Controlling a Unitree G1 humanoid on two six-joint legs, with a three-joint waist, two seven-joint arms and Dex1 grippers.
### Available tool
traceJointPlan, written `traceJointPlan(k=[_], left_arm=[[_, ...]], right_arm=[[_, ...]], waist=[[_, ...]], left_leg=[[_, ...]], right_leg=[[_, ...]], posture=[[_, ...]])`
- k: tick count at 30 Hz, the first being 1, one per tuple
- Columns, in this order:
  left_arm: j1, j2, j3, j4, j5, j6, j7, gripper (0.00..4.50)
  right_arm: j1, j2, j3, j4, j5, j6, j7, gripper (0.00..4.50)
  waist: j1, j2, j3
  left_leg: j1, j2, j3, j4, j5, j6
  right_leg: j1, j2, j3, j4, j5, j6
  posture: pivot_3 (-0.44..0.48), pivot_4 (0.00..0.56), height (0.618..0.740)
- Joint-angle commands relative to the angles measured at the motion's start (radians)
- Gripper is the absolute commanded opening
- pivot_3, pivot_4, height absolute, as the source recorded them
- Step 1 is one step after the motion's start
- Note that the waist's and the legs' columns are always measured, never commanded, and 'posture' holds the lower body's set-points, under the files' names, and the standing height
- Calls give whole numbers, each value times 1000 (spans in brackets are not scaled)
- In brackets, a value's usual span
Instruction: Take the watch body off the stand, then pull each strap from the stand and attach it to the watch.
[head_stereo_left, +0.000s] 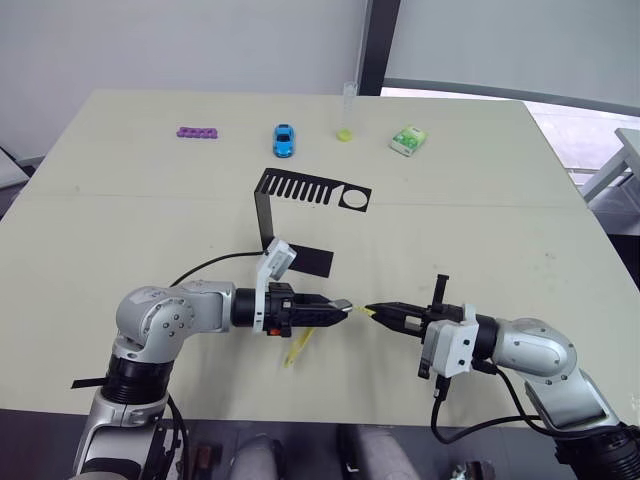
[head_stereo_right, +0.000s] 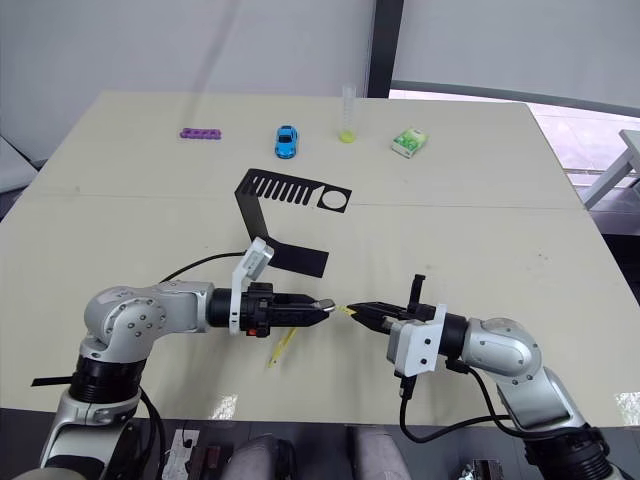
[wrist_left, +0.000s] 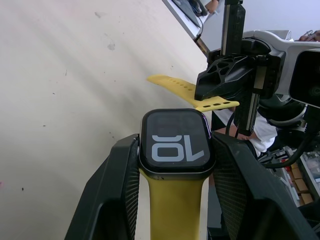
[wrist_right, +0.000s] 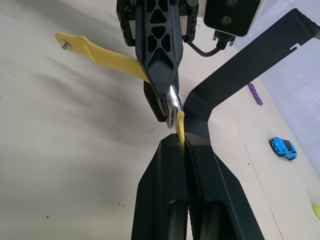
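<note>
Black fingers of the left tool (head_stereo_left: 343, 306) are closed on the watch body (wrist_left: 176, 145), its screen reading "10", with one yellow strap (head_stereo_left: 297, 348) attached and hanging to the bench (head_stereo_left: 120, 215). Just beside it, the right tool (head_stereo_left: 372, 311) pinches the second yellow strap (wrist_left: 192, 93) shut between its fingers, its end near the watch. Behind them, the stand (head_stereo_left: 300, 205) sits on the bench.

The stand (head_stereo_left: 300, 215) is occupying the table's (head_stereo_left: 100, 220) middle, just behind both grippers. The purple bar (head_stereo_left: 198, 132), toy car (head_stereo_left: 285, 140), tube (head_stereo_left: 346, 115) and packet (head_stereo_left: 408, 140) are lining the far edge, leaving open tabletop flanking the stand.
</note>
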Motion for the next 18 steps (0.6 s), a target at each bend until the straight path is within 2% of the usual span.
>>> traceJointPlan(k=[1,18], left_arm=[[-10,-7,19,-12,-26,1,0,1596],[-6,-11,15,-28,-31,13,8,1596]], right_arm=[[-1,2,-1,-33,23,-21,-7,0],[-8,15,9,-31,14,-16,-13,0]], waist=[[0,0,0],[0,0,0]], left_leg=[[0,0,0,0,0,0],[0,0,0,0,0,0]], right_leg=[[0,0,0,0,0,0],[0,0,0,0,0,0]], posture=[[0,150,740],[0,150,740]])
